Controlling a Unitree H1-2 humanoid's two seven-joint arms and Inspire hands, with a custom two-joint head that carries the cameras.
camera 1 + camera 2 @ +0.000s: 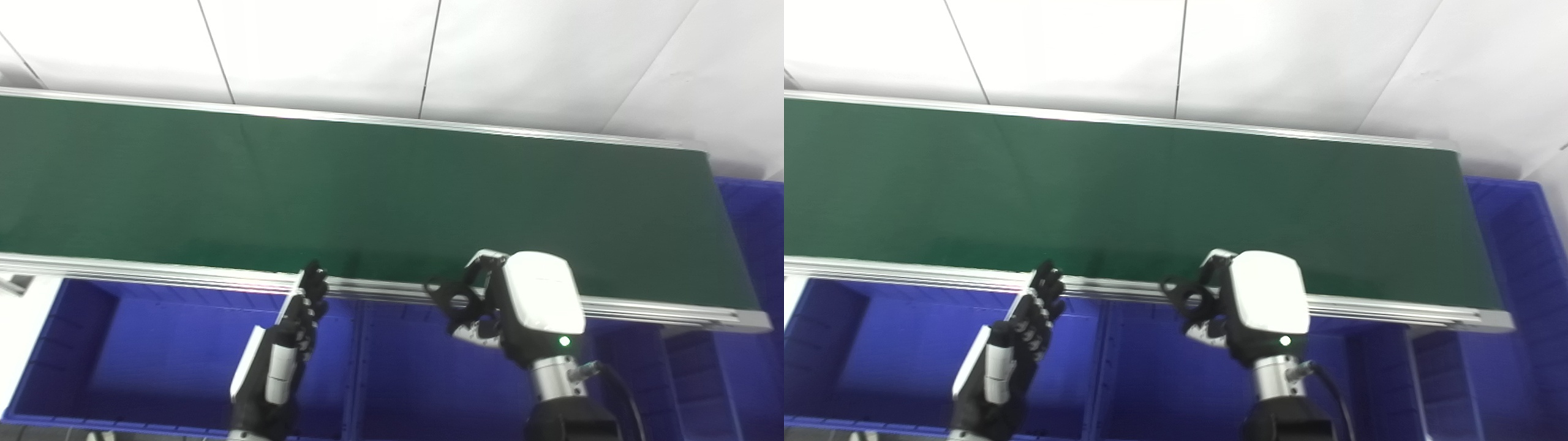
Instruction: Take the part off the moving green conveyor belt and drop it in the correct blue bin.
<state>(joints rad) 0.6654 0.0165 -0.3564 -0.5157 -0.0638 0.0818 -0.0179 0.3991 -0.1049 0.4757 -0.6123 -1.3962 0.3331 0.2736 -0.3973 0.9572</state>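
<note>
Small black part [458, 298] pinched in the fingers [484, 269] of the right hand [514, 300]. Looks like a ring with a hole, poking out to the left of those fingers. Hard to see more, since part and fingers are both dark. Fingers curled tight around it, probably so it cannot slip out on the way to a bin.

Held just past the near silver rail [184, 272] of the green conveyor belt [367, 196], on the robot's side of it. No other part seen on the green behind the fingers. So, by the look of it, picking done and dropping not yet done.

Right below the clenched fingers, a blue bin [416, 373]. Another blue bin [122, 355] lower down to the left of them, under the left hand [303, 312]. One more blue bin [756, 245] far off to the right, past the end of the belt. Cannot tell which one is the correct one.

Left hand released, holding nothing, fingers [313, 278] straight and pointing up, tips touching or nearly touching the rail. Near the part but not on it, likely just waiting out of the way.
</note>
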